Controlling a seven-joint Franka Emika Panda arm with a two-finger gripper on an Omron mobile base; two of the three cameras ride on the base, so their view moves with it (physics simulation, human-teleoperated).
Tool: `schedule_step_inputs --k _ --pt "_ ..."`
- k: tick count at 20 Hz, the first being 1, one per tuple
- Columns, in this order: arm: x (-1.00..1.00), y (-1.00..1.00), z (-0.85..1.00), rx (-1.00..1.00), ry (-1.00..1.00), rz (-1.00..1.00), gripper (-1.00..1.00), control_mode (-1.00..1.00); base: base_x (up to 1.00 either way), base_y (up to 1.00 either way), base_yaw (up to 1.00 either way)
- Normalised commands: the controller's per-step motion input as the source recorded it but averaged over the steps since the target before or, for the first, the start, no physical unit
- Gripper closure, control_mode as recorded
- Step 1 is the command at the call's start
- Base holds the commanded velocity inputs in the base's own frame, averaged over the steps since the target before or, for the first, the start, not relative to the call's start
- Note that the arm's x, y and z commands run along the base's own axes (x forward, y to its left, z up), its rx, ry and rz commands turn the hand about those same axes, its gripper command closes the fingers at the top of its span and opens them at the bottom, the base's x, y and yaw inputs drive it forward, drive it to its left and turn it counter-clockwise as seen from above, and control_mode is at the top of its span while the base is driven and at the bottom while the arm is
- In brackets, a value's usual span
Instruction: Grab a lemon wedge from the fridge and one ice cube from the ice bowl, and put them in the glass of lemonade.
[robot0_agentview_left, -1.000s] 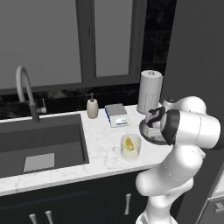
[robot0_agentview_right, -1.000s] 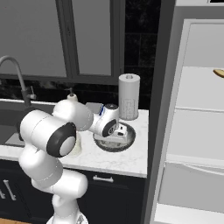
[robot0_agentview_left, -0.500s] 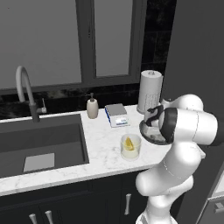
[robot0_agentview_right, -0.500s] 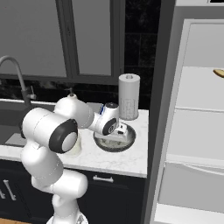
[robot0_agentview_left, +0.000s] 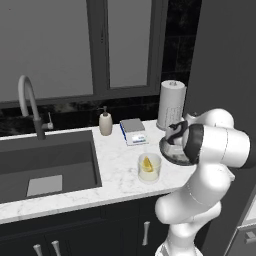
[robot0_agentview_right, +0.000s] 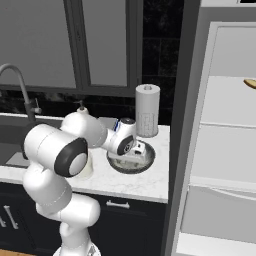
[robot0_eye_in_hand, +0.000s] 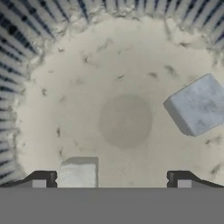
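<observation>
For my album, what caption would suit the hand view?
Open hand poised inside the ice bowl, one ice cube off to the side, another by a fingertip.

On the counter (robot0_agentview_left: 120, 172), the glass (robot0_agentview_left: 149, 167) sits at centre, with the ice bowl (robot0_agentview_right: 131, 161) at its 3 o'clock, the paper-towel roll (robot0_agentview_left: 170, 105) at 1, the sink (robot0_agentview_left: 45, 165) at 9.

Flat, even rendered light; soft shadows; dim dark backdrop; hand view coarse and blurry.
</observation>
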Motion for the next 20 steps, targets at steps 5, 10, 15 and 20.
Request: schedule_step_inputs --k 5,10,15,20 --pt "-0.16 0.0 0.0 0.0 -0.02 0.0 -1.0 -1.0 0.0 0.0 0.0" --pt "0.11 0.0 0.0 0.0 0.0 0.0 -1.0 -1.0 0.0 0.0 0.0" --pt "0.1 0.0 0.0 0.0 0.0 0.0 -1.0 -1.0 0.0 0.0 0.0" --pt "0.0 0.0 -0.35 0.0 0.0 0.0 -1.0 -1.0 0.0 0.0 0.0"
